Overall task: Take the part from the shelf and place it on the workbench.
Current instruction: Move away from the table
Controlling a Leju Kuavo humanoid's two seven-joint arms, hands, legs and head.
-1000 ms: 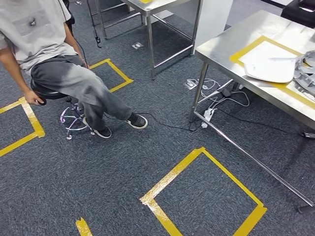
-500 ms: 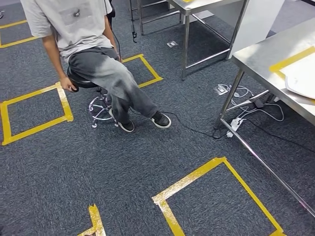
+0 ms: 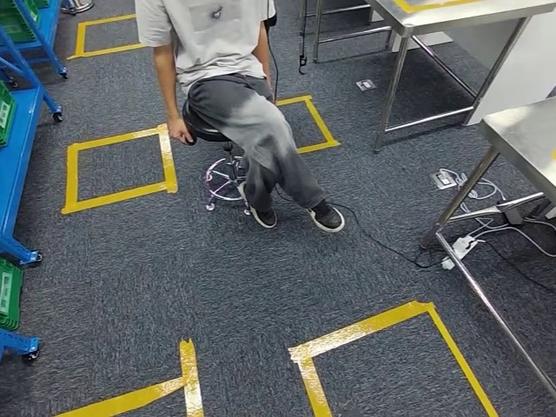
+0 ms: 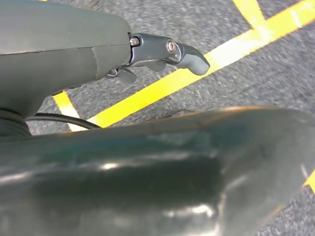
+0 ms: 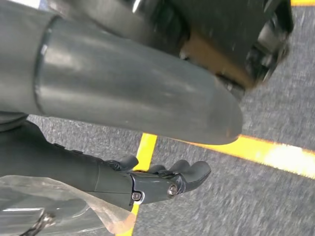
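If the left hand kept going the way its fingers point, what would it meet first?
Probably nothing before the floor: past the left robot hand lie only grey carpet and a yellow tape line. Depth is unclear.

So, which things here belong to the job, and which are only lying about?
Job: blue shelf, green bins on it, steel workbench.

Lying about: person on stool, yellow tape squares, far steel table, power strip, cables.
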